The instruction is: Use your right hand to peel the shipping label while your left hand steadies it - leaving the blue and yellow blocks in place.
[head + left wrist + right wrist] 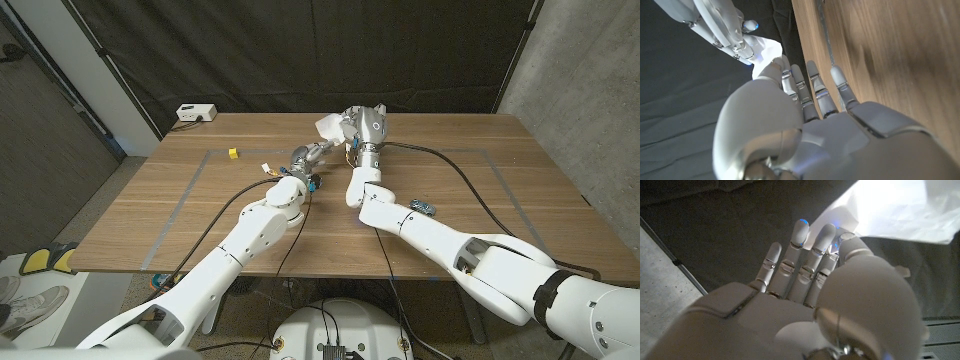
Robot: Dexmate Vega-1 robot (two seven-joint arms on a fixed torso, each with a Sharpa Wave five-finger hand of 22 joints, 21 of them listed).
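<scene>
- Both arms rise from the head view's bottom corners toward the wooden table [450, 170]'s far middle.
- Right hand [368, 125], upper centre, grasps the white shipping label [328, 126], which sticks out just left of its fingers, lifted off the table.
- Left hand [305, 155] sits below-left of the label; whether it touches or holds the label cannot be told.
- Yellow block [232, 153] lies well left, apart from both hands.

Both hands meet at table's [200, 215] far middle: right hand [362, 125] pinches white label [329, 127] lifted off wood, left hand [310, 155] just beside it. Yellow block [232, 153] sits apart, left.
</scene>
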